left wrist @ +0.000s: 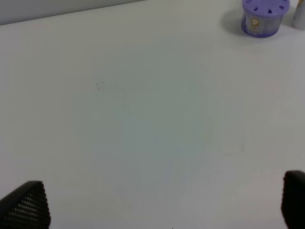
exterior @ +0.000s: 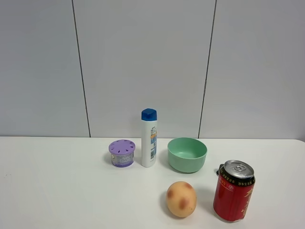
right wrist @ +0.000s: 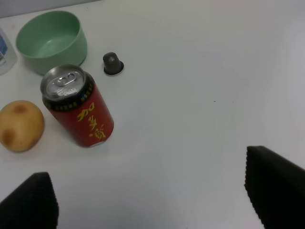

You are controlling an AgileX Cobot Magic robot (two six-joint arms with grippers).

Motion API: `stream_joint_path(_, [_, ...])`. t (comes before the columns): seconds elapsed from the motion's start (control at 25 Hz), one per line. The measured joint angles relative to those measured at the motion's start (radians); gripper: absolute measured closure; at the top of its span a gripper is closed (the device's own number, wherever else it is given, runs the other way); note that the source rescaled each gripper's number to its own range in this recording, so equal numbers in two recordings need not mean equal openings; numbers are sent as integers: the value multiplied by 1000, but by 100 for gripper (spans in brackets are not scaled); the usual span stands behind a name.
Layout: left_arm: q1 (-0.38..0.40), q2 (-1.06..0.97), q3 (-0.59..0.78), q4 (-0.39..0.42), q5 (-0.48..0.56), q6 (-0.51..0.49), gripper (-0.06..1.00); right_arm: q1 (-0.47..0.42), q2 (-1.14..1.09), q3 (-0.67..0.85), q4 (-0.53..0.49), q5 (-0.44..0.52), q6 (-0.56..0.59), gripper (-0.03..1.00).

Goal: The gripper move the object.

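Observation:
The object is a small squat tub with a lilac slotted lid (exterior: 122, 152). It stands on the white table, left of a white bottle. It also shows far off in the left wrist view (left wrist: 263, 16). No gripper shows in the exterior high view. My left gripper (left wrist: 157, 202) is open and empty over bare table, well short of the tub. My right gripper (right wrist: 152, 200) is open and empty, apart from the red can (right wrist: 80, 107).
A white bottle with a blue cap (exterior: 149, 138) stands right of the tub. A green bowl (exterior: 187, 154), an orange-brown egg-shaped ball (exterior: 181, 199) and the red can (exterior: 234, 190) stand further right. A small dark capsule (right wrist: 113, 63) lies near the bowl (right wrist: 51, 42).

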Motion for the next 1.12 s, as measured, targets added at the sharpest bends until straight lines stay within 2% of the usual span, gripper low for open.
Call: stream_joint_path(1.12, [0,0,0,0,0,0,-6,0,0,0,0,0,0,74])
